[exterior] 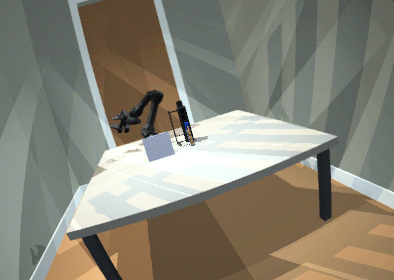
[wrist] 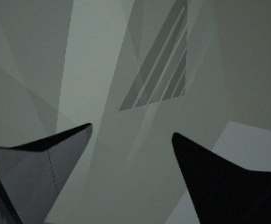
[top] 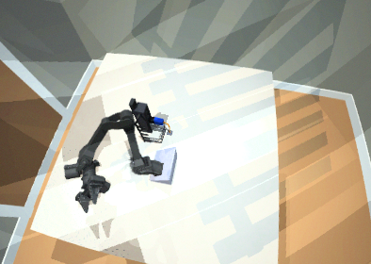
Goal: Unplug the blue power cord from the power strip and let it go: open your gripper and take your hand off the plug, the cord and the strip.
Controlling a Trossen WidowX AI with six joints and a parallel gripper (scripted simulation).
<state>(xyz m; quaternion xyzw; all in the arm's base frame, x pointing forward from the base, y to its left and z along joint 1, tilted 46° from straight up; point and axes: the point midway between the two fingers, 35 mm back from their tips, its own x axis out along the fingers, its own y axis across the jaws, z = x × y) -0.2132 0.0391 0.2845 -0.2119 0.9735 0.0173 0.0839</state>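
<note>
So the claw [top: 87, 199] is spread wide with nothing in it, parked out at about 8 o'clock on the worktop [top: 226, 126], well apart from everything. The blue plug [top: 158, 121] looks seated in the dark power strip [top: 142, 113], which stands upright in a wire frame near the middle. A pale box [top: 165, 165] sits by the arm's base, around 5 o'clock of the strip. My worry: swinging over, the arm could clip that box, or a sideways yank could tip the strip instead of freeing the plug.
</note>
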